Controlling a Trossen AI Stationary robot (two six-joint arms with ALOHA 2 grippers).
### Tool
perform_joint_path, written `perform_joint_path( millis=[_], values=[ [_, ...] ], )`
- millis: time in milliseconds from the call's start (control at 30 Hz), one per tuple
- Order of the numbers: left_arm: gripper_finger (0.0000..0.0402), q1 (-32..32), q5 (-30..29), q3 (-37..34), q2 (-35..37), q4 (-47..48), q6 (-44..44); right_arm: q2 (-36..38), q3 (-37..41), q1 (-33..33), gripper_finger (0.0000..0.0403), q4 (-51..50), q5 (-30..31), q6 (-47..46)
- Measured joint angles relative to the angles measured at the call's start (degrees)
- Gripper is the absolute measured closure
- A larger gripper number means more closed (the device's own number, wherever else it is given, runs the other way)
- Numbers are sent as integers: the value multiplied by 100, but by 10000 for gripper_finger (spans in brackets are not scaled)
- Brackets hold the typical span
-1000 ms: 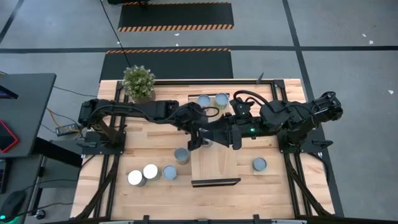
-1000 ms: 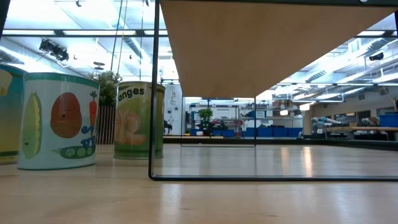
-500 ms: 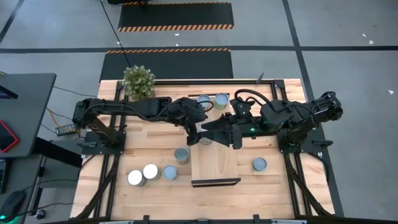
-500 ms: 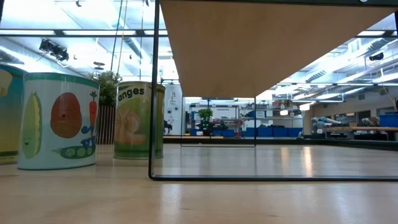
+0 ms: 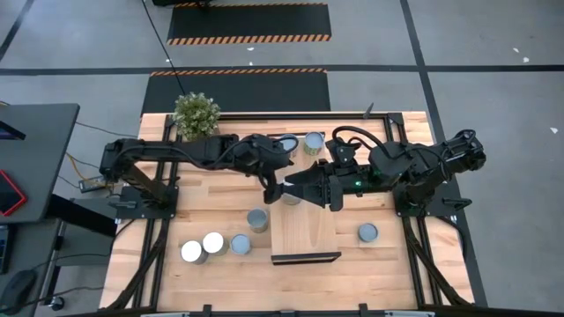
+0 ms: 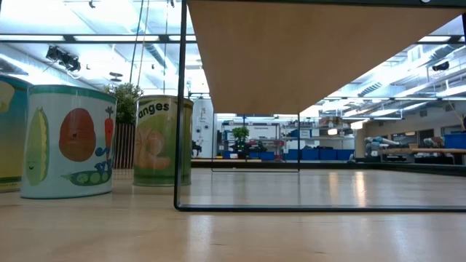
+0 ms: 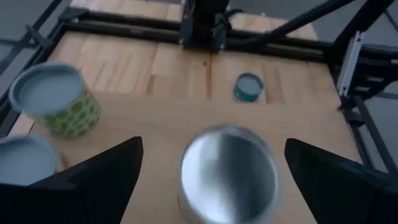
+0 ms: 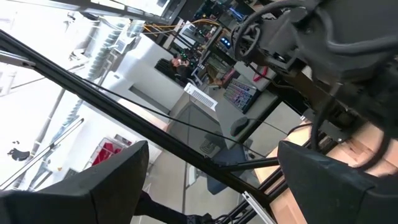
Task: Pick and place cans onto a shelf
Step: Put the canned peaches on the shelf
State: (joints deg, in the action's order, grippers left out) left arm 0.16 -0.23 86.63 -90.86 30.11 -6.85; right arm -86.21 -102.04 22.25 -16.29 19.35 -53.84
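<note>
The shelf (image 5: pixel 304 231) is a light wood board on a black wire frame, and its underside fills the top of the low view (image 6: pixel 320 51). A silvery-topped can (image 7: pixel 227 165) stands on it (image 5: pixel 291 199). My left gripper (image 7: pixel 214 146) is open, with one finger on either side of this can and apart from it; it also shows in the high view (image 5: pixel 276 190). My right gripper (image 5: pixel 298 183) is open and empty just beside it, pointing toward the table's left. A green-patterned can (image 5: pixel 313 143) stands at the shelf's far end, and another beside it is partly hidden under my left arm.
Three cans (image 5: pixel 213 244) stand together at the table's near left and one (image 5: pixel 257 220) beside the shelf; in the low view they show printed labels (image 6: pixel 69 142). One more can (image 5: pixel 367 232) stands right of the shelf. A potted plant (image 5: pixel 196 116) stands at the far left.
My left arm's wrist has swung toward the table's far edge and now partly covers one of the two cans at the shelf's far end. Its gripper stays over the shelf by the silvery can. My right gripper has kept nearly still.
</note>
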Motion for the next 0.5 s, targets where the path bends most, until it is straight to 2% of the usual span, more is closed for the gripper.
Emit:
perform_joint_path(
  millis=[167,367,433,500],
  values=[
    [3,-109,8,0,343,520,153,0,0,-1,39,7,0,0],
    [4,-113,11,0,551,1647,511,0,0,-1,39,23,-2,0],
    [4,-114,-148,2,500,1926,612,0,0,-1,39,25,-2,0],
    [4,-134,-610,-3,364,2199,709,0,0,0,39,40,-2,0]
  ],
)
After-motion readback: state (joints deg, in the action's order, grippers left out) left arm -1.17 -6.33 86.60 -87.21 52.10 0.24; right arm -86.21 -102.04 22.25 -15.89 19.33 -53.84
